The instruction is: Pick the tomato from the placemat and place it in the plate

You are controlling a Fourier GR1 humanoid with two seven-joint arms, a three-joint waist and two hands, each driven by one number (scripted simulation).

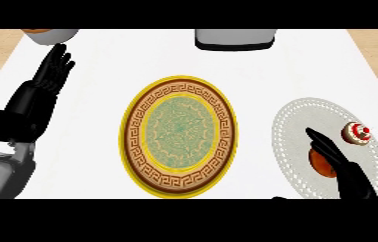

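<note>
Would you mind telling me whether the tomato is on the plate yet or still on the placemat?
Still on the placemat. The tomato lies there, partly hidden under the right robot hand; the plate holds nothing.

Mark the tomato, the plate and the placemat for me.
tomato [320, 168], head view, its visible left side beside the right hand [341, 162].
plate [178, 136], head view, its green centre.
placemat [295, 123], head view, bare lacy left part.

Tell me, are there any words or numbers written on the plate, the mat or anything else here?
None can be read.
The round brown and gold plate has only a key-pattern border and a green swirly middle, no letters.
The white lacy placemat has only dots.
The small cupcake with red and white topping shows no label.
The grey appliance at the far edge shows no writing.
</note>
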